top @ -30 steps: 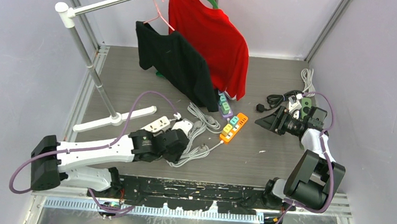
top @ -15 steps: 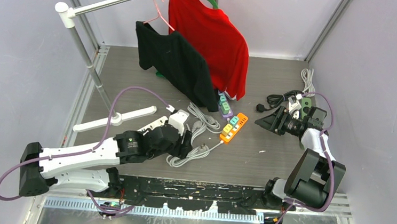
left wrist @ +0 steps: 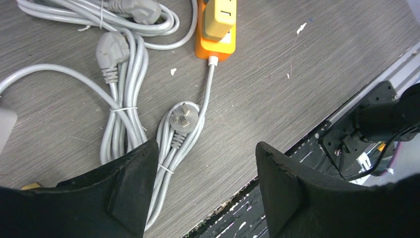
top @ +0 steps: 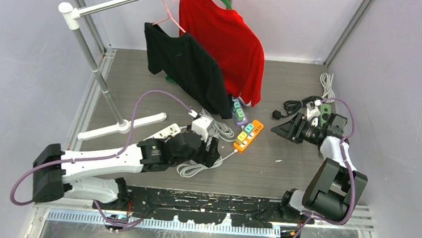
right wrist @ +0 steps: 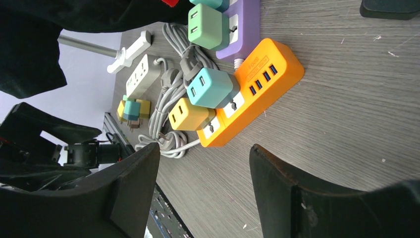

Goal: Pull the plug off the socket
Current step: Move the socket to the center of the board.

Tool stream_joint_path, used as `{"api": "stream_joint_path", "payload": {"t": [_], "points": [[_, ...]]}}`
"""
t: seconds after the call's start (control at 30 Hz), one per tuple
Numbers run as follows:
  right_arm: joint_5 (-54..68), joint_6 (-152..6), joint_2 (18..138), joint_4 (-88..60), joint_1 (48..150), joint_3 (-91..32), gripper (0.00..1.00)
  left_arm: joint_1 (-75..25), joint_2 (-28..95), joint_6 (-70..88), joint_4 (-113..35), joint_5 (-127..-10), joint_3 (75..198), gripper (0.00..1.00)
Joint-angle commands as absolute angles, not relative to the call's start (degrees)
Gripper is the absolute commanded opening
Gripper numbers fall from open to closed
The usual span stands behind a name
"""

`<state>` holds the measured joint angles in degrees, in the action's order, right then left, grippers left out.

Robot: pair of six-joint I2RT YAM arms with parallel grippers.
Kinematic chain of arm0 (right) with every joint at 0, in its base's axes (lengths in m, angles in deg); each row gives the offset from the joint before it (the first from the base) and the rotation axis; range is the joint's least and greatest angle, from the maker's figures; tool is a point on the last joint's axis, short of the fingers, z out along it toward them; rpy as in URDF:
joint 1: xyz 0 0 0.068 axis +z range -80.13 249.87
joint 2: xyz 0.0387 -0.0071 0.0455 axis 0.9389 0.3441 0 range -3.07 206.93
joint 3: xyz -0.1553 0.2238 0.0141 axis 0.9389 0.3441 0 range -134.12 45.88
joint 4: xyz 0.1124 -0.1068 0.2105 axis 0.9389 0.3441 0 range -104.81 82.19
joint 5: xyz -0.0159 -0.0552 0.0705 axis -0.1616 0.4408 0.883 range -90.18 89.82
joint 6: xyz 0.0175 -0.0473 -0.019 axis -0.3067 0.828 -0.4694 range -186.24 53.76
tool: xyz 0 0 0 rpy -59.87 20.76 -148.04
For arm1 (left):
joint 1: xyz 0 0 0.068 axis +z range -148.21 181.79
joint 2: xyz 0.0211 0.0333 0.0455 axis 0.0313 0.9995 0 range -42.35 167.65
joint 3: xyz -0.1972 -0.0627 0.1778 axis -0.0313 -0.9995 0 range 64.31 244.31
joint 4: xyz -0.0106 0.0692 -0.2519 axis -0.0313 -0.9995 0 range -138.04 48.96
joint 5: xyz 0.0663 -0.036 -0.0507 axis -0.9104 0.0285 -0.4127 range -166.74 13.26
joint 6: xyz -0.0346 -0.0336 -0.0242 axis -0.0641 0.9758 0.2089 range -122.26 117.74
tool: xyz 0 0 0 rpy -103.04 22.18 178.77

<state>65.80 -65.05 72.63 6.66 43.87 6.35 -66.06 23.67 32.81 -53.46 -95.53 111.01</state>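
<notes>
"Top external view, item one," reads the first clerk. "Orange power strip (top: 248, 135), lying flat mid-table, near the hanging clothes. Status of task?"

"Under way, by the look of it," answers the second. "Right wrist view: teal plug (right wrist: 210, 87) and yellow plug (right wrist: 188, 115), both seated in the orange strip's sockets. Other plugs are out. Which of the two is wanted cannot be told."

"Item two, left gripper (left wrist: 205, 146)."

"Fingers spread, nothing between them. It hangs over the loose grey cables (left wrist: 124, 109), with the cord end of the orange strip just ahead. No contact with any plug."

"Item three, right gripper (right wrist: 204, 147)."

"Fingers likewise spread, and empty. It sits well apart from the strip, at the right side of the table (left wrist: 277, 74), facing it."

"Remaining work?"

"The plugs still seated, as judged: close in on a plug, pinch it, draw it straight out, likely with the strip held down."

"Containers?"

"None proper. Holders only: the orange strip carries the teal and yellow plugs. The purple power strip (right wrist: 246, 22), just beside it, carries a green plug (right wrist: 208, 22)."
</notes>
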Motion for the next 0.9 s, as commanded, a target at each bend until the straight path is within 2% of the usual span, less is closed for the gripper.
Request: {"api": "stream_joint_path", "payload": {"t": [0.0,0.3,0.63,0.87], "points": [[67.5,-64.7,72.4,5.8,43.7,5.2,0.72,-65.9,28.6,31.3,-50.6,-93.9,116.9,0.72],[67.5,-64.7,72.2,5.7,43.6,5.3,0.72,-65.6,45.1,26.4,-64.8,-92.4,134.1,0.73],[67.5,-64.7,72.1,5.6,43.6,5.3,0.72,-65.6,71.7,21.9,-96.4,-97.1,166.6,0.73],[67.4,-64.7,72.1,5.7,43.4,5.4,0.72,-65.1,80.7,18.9,-99.8,-97.7,178.4,0.74]]}}
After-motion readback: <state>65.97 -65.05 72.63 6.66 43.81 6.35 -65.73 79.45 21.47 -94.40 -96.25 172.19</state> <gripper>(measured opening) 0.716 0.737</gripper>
